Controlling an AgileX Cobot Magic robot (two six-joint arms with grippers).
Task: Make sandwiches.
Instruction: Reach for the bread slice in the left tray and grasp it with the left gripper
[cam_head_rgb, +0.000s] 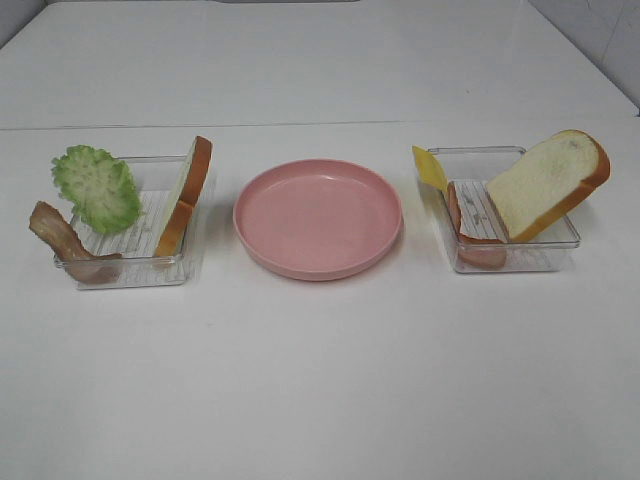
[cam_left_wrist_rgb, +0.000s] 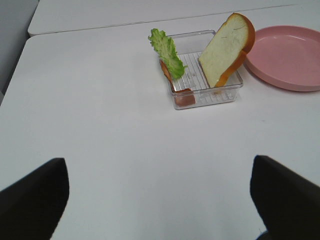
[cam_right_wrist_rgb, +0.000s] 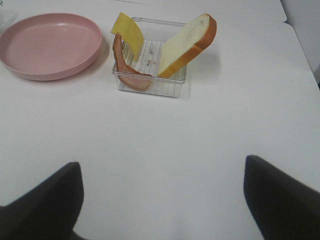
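In the left clear tray (cam_head_rgb: 130, 262) a bread slice (cam_head_rgb: 186, 195) leans on its right wall, a green lettuce leaf (cam_head_rgb: 98, 188) stands at its left, and a bacon strip (cam_head_rgb: 62, 240) hangs over its front left corner. In the right tray (cam_head_rgb: 545, 240) lean a bread slice (cam_head_rgb: 545, 186), a bacon strip (cam_head_rgb: 468, 232) and a yellow cheese slice (cam_head_rgb: 431, 168). My left gripper (cam_left_wrist_rgb: 157, 165) is open and empty, well short of the left tray (cam_left_wrist_rgb: 220, 95). My right gripper (cam_right_wrist_rgb: 161, 162) is open and empty, short of the right tray (cam_right_wrist_rgb: 167, 87). Neither gripper shows in the exterior high view.
A round pink plate (cam_head_rgb: 318, 218) lies between the two trays, with nothing on it. It also shows in the left wrist view (cam_left_wrist_rgb: 287, 57) and in the right wrist view (cam_right_wrist_rgb: 47, 45). The white table (cam_head_rgb: 320, 380) runs wide in front; a seam crosses behind the trays.
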